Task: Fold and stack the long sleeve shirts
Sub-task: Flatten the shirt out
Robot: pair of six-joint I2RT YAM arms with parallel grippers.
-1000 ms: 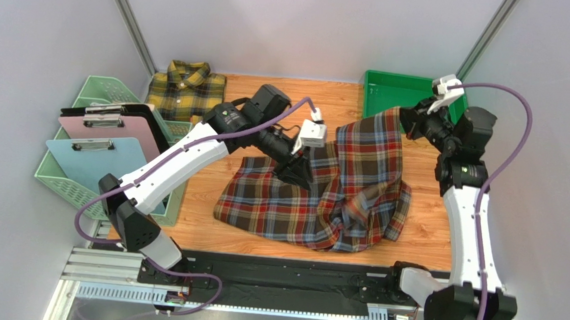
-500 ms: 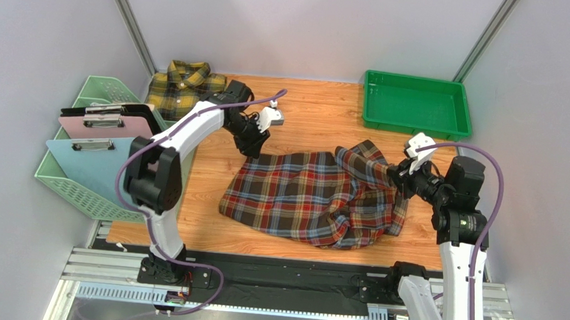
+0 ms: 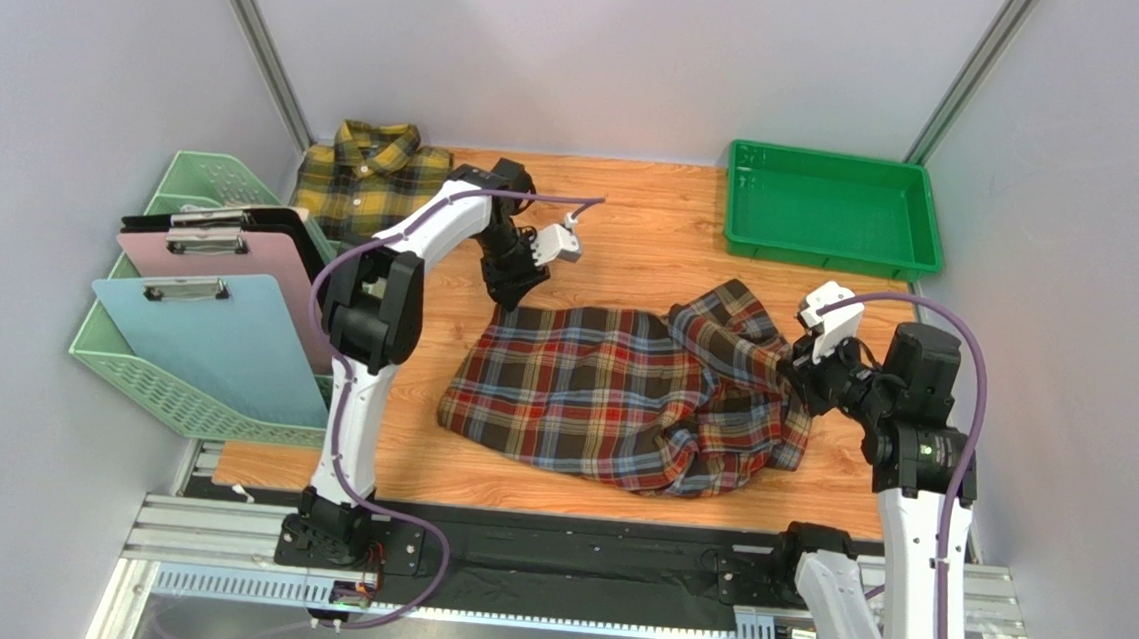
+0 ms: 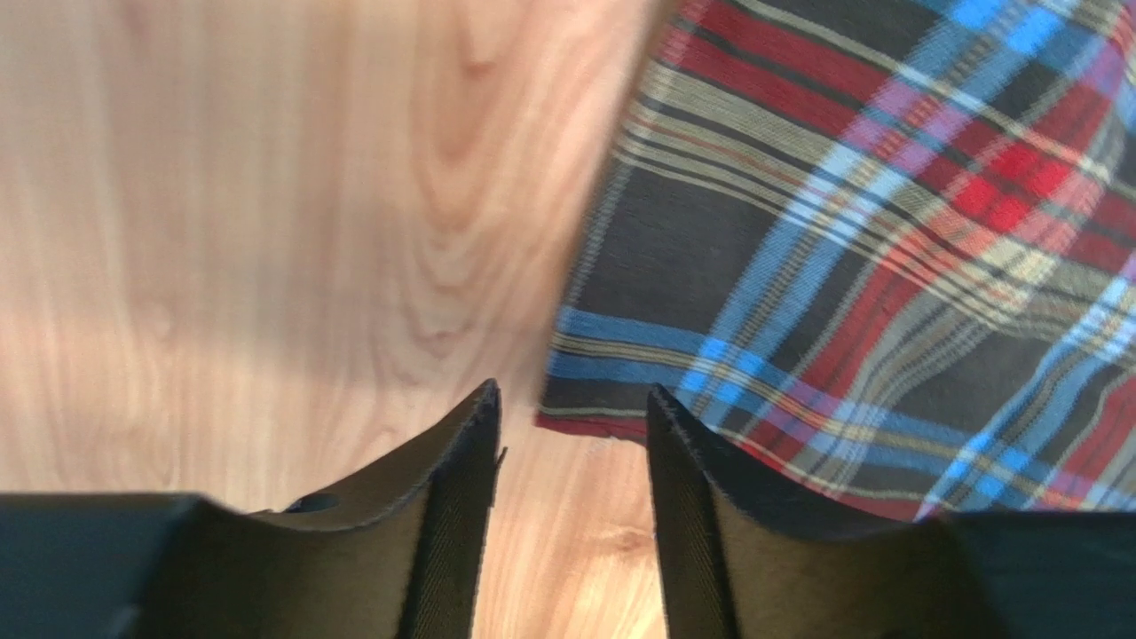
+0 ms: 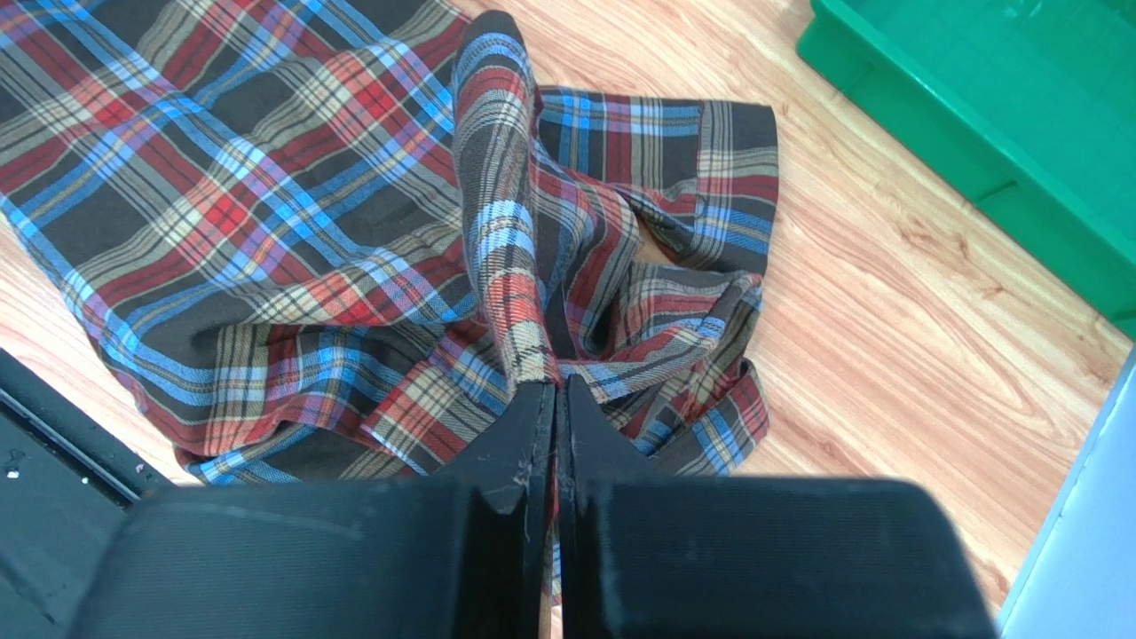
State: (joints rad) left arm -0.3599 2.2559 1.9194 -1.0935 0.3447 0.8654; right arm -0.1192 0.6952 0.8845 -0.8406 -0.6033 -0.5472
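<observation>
A raised fold of the red shirt is pinched between the closed fingers of the right gripper, at the shirt's right side. The shirt is spread across the middle of the table, rumpled on the right. At its far left corner, the left gripper is seen with fingers parted and nothing between them. The yellow shirt is laid folded in the far left corner, well apart. A green tray is set at the far right.

red plaid shirt: woven cloth, matt, rumpled | yellow plaid shirt: woven cloth, matt | desk: wood grain, smooth, faint sheen | green tray: plastic, glossy
</observation>
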